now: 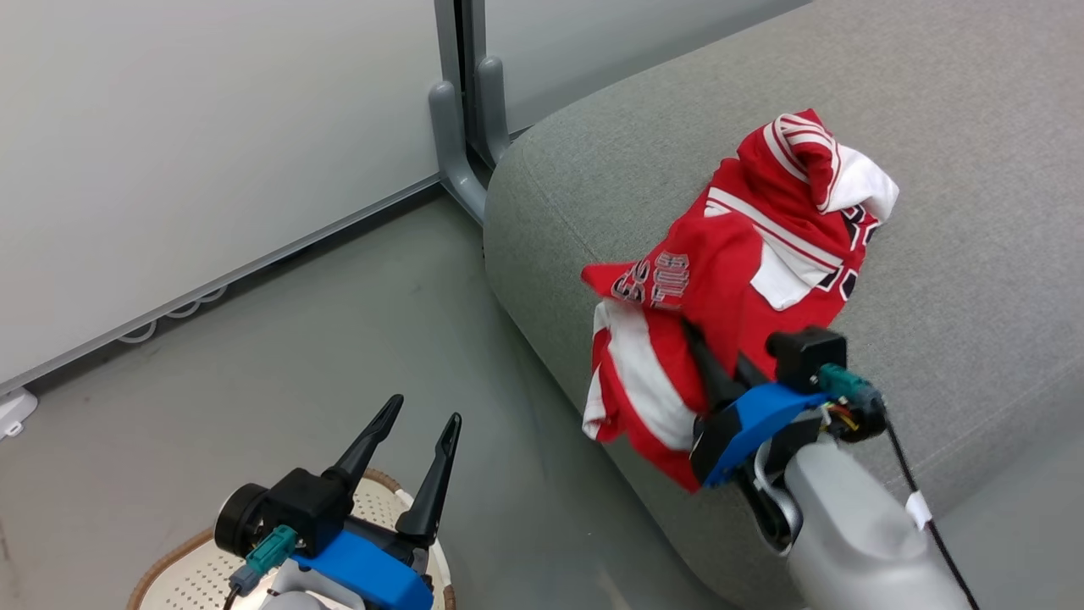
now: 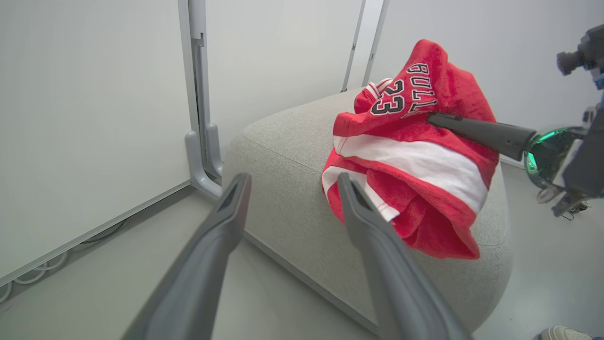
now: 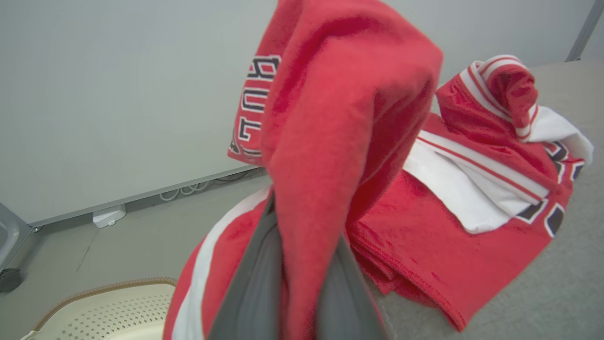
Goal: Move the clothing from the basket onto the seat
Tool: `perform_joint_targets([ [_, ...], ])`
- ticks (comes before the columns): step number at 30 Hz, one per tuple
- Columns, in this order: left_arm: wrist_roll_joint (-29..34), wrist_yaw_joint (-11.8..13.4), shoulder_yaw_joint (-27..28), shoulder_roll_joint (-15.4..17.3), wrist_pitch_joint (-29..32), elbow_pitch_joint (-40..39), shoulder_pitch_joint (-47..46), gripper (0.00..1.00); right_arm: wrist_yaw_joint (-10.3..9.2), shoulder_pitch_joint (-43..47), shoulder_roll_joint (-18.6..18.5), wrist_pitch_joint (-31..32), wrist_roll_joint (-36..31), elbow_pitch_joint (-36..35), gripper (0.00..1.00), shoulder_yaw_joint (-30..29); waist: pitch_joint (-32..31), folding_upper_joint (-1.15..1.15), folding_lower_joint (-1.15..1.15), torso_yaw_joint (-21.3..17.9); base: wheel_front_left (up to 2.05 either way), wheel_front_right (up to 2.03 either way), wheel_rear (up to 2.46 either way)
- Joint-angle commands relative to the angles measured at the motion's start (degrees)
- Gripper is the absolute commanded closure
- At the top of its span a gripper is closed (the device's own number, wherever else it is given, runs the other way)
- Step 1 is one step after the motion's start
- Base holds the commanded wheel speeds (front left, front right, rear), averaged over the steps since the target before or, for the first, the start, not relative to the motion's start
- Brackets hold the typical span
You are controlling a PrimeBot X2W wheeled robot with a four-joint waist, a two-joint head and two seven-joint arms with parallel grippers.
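Low on the left, the left gripper (image 1: 426,408) is spread wide with nothing in it. It hangs just above the basket (image 1: 174,555). The gripper hides most of the basket, so I cannot tell if any clothes are left inside.

The clothing (image 1: 745,254) lies up and to the right of that gripper, across a strip of floor (image 1: 296,339). It is a red bundle on the rounded front edge of the seat (image 1: 931,127). Its long way runs from a flap that hangs down the front of the seat, up and right to a crumpled end that rests on top.

The right gripper (image 1: 705,356) is much nearer. It is squeezed tight on a fold of the red cloth and holds that fold up off the seat. I think the next job is to carry the fold farther to the right, over the seat, and then let go, or the hanging flap may pull the cloth off.

The cloth is soft, thin and floppy. It is red with wide white bands and thin stripes, and it has black-and-white letters and the number 23.
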Motion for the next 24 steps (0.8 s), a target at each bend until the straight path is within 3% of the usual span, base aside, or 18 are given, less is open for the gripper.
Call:
perform_joint_targets([
  [1,0.2,-0.1,0.0,0.6,-0.2,-0.2,-0.9,0.0,-0.06,-2.5,-0.1,0.0,-0.4,0.4,1.0,-1.9,0.7,0.0,0.0,0.7,0.0,0.0,0.0],
  [6,0.5,-0.1,-1.9,1.3,-0.2,-0.5,-2.8,0.0,-0.05,-9.8,-3.9,2.0,-1.0,1.7,1.0,-10.6,3.5,0.0,0.0,3.6,0.0,0.0,0.0],
  [8,0.6,-0.1,-3.1,2.2,-0.2,-1.0,-5.2,0.0,-0.06,-16.0,-8.3,4.4,0.6,1.1,1.0,-16.7,6.9,0.0,0.0,6.1,0.0,0.0,0.0],
  [13,0.6,-0.1,-4.4,3.2,-0.2,-1.9,-8.0,0.0,-0.05,-21.5,-13.7,6.4,1.8,-0.1,1.0,-22.4,10.8,0.0,0.0,9.0,0.0,0.0,0.0],
  [14,0.7,-0.1,-4.6,4.0,-0.2,-2.5,-9.2,0.0,-0.05,-23.6,-16.5,7.4,1.8,-0.8,1.0,-24.9,12.8,0.0,0.0,10.2,0.0,0.0,0.0],
  [24,2.2,-0.1,-7.2,7.2,-0.2,-7.6,-14.4,0.0,-0.05,-26.2,-24.4,7.1,0.5,-4.5,1.0,-36.4,23.1,0.0,0.0,15.0,0.0,0.0,0.0],
])
